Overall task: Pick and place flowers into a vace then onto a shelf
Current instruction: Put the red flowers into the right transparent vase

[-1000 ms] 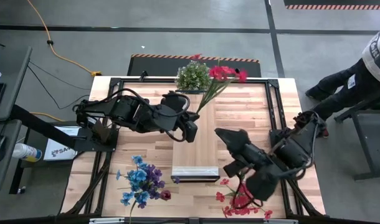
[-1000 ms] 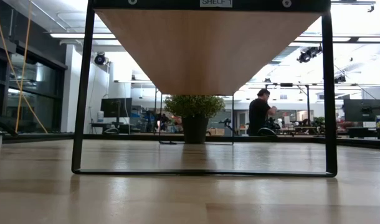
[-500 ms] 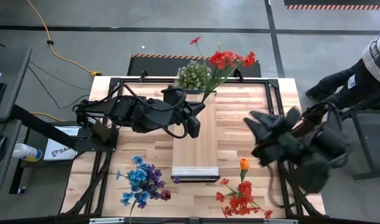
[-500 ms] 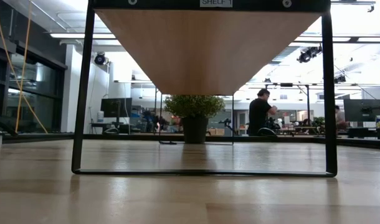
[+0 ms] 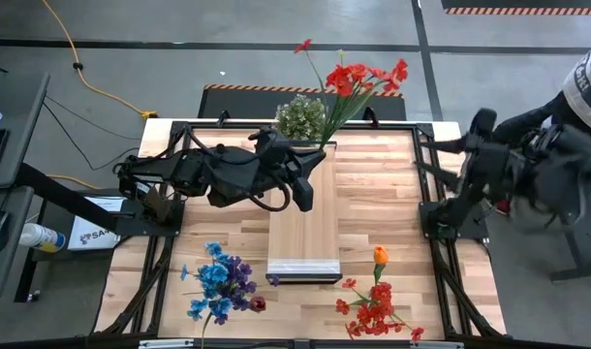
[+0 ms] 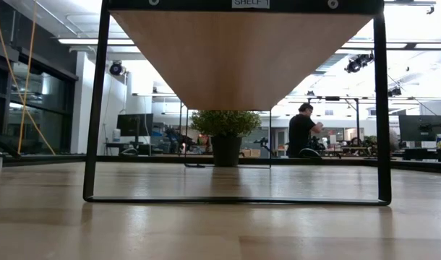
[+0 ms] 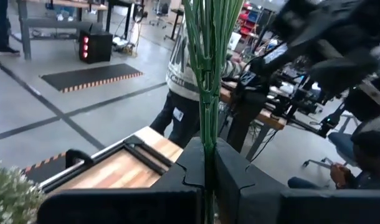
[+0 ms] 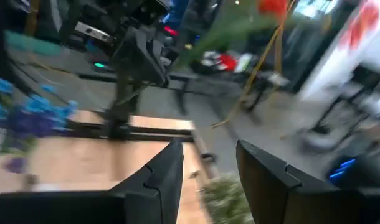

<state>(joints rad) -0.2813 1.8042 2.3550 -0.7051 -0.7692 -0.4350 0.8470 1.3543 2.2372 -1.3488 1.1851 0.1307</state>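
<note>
From above, your left gripper point(image 5: 303, 190) is clamped on the red flowers point(image 5: 358, 79), stems slanting toward one o'clock beside the bushy plant point(image 5: 300, 117) at the shelf's point(image 5: 303, 228) twelve o'clock end; blue flowers point(image 5: 218, 281) lie at seven o'clock, an orange and red bunch point(image 5: 375, 301) at five. Your right gripper point(image 5: 477, 124) is off at three o'clock. Low down, a label reads "SHELF" point(image 6: 249, 3). Left wrist: stems point(image 7: 208, 81) pinched between the fingers. Right wrist: its fingers point(image 8: 166, 172) stand apart, empty. Next your right gripper takes the flowers from your left.
</note>
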